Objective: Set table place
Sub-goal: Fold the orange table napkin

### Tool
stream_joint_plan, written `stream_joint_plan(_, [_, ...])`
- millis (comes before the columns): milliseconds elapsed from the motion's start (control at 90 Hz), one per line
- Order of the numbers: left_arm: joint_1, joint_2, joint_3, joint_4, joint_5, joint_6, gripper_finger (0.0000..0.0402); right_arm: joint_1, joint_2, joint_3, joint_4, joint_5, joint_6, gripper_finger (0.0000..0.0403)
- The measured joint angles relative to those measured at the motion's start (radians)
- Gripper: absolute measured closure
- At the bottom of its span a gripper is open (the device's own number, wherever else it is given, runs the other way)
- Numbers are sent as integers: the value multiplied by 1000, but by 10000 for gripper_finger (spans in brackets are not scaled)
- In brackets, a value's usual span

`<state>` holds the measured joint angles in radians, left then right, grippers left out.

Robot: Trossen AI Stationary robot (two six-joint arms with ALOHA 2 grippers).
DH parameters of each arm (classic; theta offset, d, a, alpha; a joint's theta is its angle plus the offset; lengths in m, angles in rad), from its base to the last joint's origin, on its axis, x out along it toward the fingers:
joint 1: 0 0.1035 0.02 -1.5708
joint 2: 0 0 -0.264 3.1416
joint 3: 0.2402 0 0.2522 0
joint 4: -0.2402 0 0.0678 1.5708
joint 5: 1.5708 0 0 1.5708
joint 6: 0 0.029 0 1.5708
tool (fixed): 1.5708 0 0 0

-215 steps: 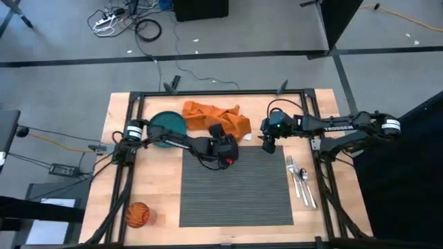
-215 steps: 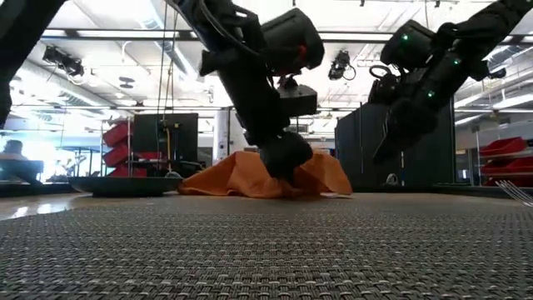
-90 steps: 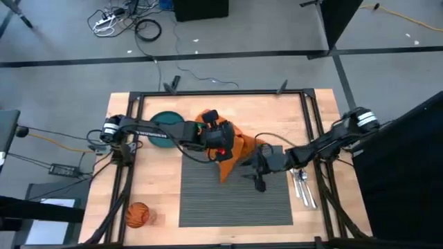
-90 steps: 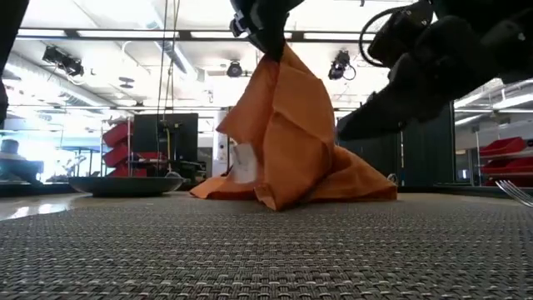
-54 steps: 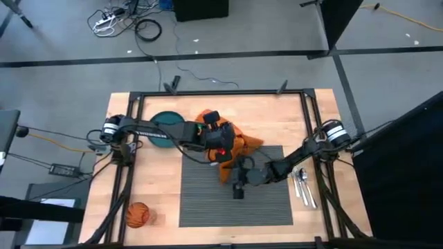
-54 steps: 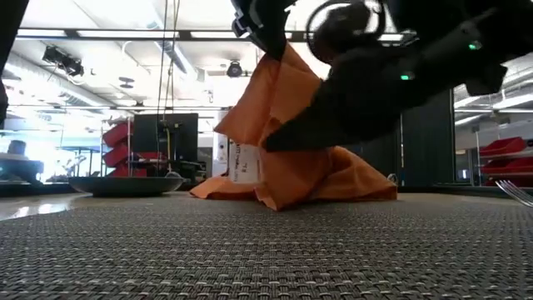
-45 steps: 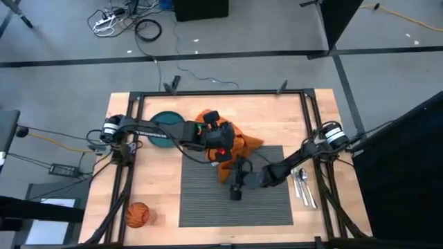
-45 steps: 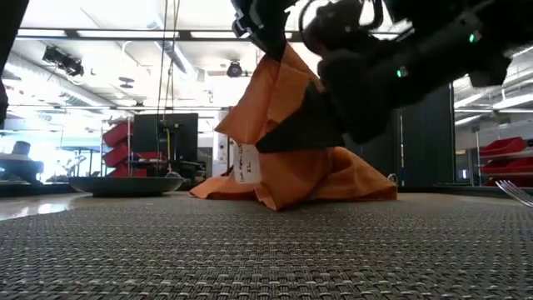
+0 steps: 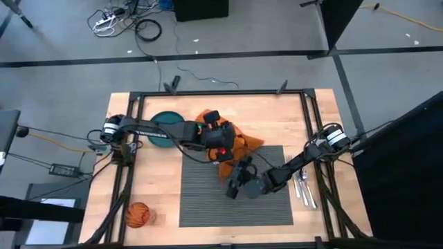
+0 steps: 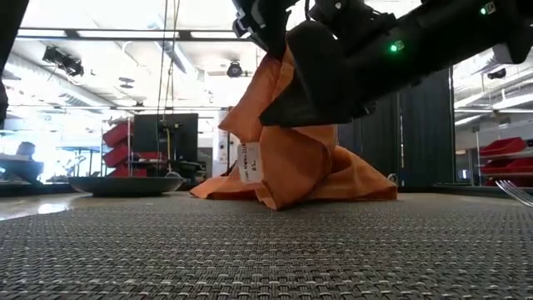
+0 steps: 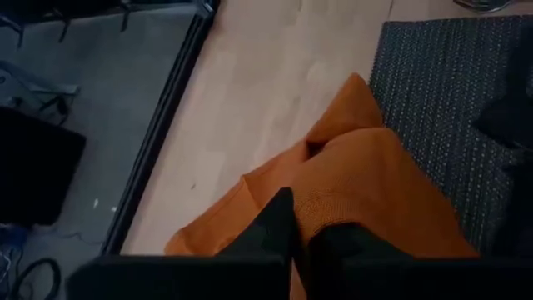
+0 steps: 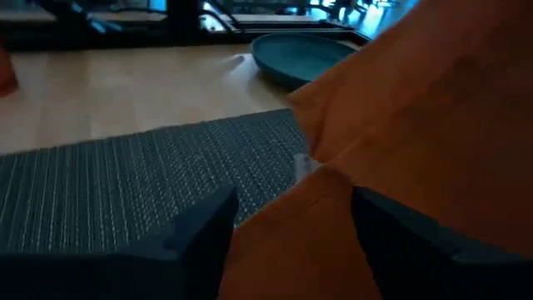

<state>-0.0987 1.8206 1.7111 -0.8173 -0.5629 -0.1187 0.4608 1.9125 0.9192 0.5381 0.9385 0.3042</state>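
Note:
The orange napkin (image 10: 287,158) hangs in a tent shape from my left gripper (image 9: 220,144), which is shut on its top above the far edge of the dark grey placemat (image 9: 208,204). My right gripper (image 12: 291,237) is open and low over the placemat. Its fingers stand on either side of the napkin's hanging near fold (image 12: 333,225). The teal plate (image 9: 166,129) sits on the wood at the far left. The orange ball (image 9: 137,215) lies at the near left corner. The fork, knife and spoon (image 9: 301,181) lie right of the placemat. My left gripper pinches the napkin's raised peak (image 11: 321,212) between its two fingers (image 11: 275,225), coming from above and pointing down. The cloth hangs slack below them; its lower edge (image 10: 275,198) rests on the placemat's far edge and the wood behind. Whether my right gripper touches the cloth between its fingers, I cannot tell.
The black metal frame (image 9: 221,93) edges the table. The plate (image 12: 308,54) lies beyond the napkin as the right wrist sees it. The fork's tines (image 10: 516,192) show at the placemat's right. The placemat's near half (image 10: 266,250) lies bare.
My right gripper has swept low over the placemat toward the table's left, from beside the cutlery up to the hanging napkin, and now has the near fold between its fingers. My left gripper has kept still with the napkin lifted.

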Motion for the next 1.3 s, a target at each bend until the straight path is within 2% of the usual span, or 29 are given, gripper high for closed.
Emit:
stream_joint_plan(144, [0,0,0,3,0,-12,402,0,17,1,5,-5,45,193])
stream_joint_plan(311, [0,0,0,3,0,-14,402,9,132,29,12,-45,97,195])
stream_joint_plan(589, [0,0,0,2,0,-14,402,1,251,97,1,-84,42,205])
stream_joint_plan(767, [0,0,0,2,0,-14,402,-11,258,98,-29,-107,37,260])
stream_joint_plan(1022, [0,0,0,4,0,-8,402,-19,252,99,-26,-125,-42,387])
stream_joint_plan(1167, [0,0,0,4,0,7,402,-16,195,93,-79,-141,-97,399])
stream_joint_plan(1300, [0,0,0,1,0,9,402,4,47,94,-189,-151,-132,402])
